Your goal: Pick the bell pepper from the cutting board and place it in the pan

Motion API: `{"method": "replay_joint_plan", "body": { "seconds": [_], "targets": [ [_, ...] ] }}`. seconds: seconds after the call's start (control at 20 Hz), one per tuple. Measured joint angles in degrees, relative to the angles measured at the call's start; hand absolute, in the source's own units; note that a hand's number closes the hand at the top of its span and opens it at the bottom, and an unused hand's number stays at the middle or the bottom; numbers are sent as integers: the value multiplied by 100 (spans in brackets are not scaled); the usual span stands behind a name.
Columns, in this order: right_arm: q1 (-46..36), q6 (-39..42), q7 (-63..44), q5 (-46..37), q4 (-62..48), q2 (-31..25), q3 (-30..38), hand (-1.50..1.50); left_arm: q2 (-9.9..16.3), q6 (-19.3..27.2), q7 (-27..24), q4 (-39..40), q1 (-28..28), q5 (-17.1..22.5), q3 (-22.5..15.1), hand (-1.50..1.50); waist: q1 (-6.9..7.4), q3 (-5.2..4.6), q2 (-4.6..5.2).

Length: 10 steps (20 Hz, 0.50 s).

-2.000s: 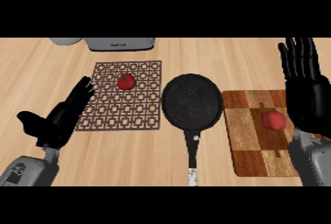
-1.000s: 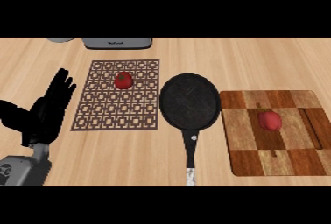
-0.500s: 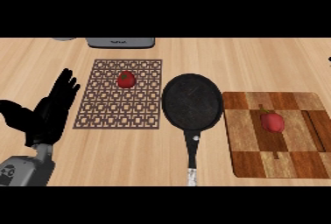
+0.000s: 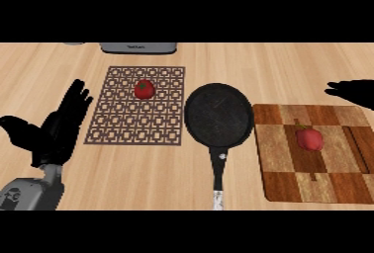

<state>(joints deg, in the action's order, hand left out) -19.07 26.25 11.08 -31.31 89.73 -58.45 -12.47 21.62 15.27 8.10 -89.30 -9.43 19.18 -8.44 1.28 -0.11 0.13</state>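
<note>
A red bell pepper (image 4: 309, 139) with a green stem lies on the chequered wooden cutting board (image 4: 288, 179) at the right. A black pan (image 4: 219, 116) sits just left of the board, its handle pointing toward me. My right hand (image 4: 355, 92) comes in from the right edge above the board's far corner. Its fingers are stretched leftward and open, apart from the pepper. At the lower left my left hand (image 4: 57, 129) rests open with its fingers up, holding nothing.
A brown patterned mat (image 4: 135, 123) lies left of the pan with a small red vegetable (image 4: 145, 89) on its far part. A grey appliance (image 4: 139, 47) stands at the counter's back edge.
My right hand left the view two seconds ago and has now come back in from the right edge. The left hand lifted slightly and has held still since. The pepper has not moved.
</note>
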Motion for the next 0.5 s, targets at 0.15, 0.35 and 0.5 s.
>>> {"method": "replay_joint_plan", "body": {
  "seconds": [0.15, 0.35, 0.5],
  "targets": [
    [-63, 358, -190, -307, 27, 46, -290, -150, -41, -9, 20, 107, -77, -39, 60, 0, -44, 4, -1],
    [-30, 666, -483, -713, 308, 290, -512, -150, -64, -43, 140, 12, -48, -108, 136, 0, -83, 7, -12],
    [-62, 785, -673, -1122, 529, 350, -672, -150, -66, -113, 140, 85, -116, -118, 248, 0, -105, 8, -15]
  ]
}}
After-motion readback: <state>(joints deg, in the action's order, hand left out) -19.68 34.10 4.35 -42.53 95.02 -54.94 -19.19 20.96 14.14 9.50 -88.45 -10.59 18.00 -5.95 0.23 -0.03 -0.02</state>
